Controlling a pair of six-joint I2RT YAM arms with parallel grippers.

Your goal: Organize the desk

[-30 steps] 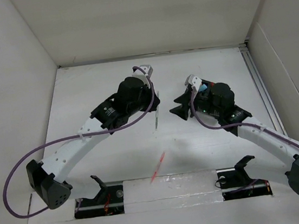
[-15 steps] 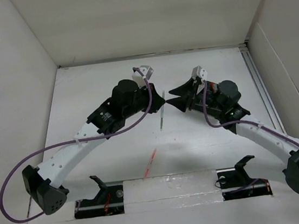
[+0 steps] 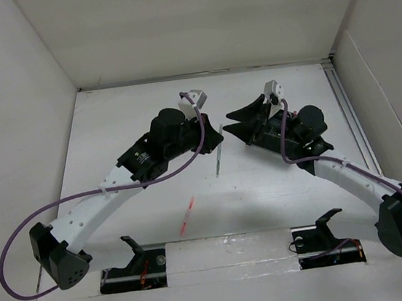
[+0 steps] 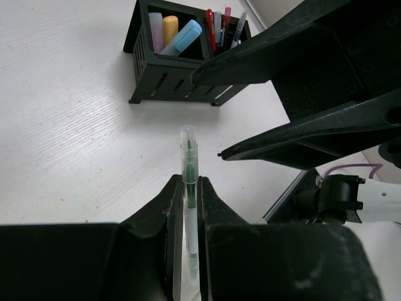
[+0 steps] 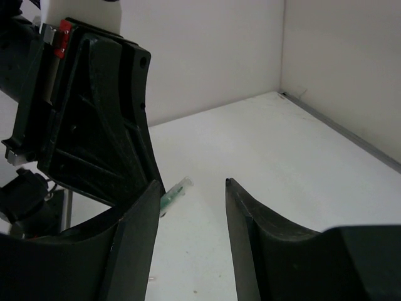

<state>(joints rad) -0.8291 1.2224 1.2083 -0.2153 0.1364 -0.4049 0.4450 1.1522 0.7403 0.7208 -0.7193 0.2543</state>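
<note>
We see a black organizer (image 4: 169, 84) holding highlighters (image 4: 183, 39) and pens (image 4: 213, 25), a clear green pen (image 4: 188, 164) nearby, and a red pen (image 3: 188, 216) lying apart.

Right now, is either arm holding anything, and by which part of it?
The left jaws pinch a clear green-ink pen by its barrel, one end sticking out beyond them. The right jaws stand open and empty.

R pincer (image 3: 225, 121): swung up-view, away from its base, twd far wall | L pincer (image 3: 217, 132) w/ green pen (image 3: 219, 159): edged right (small shift, early on) | thin red item (image 3: 187, 217) on table (image 3: 288, 198): drifted left.
</note>
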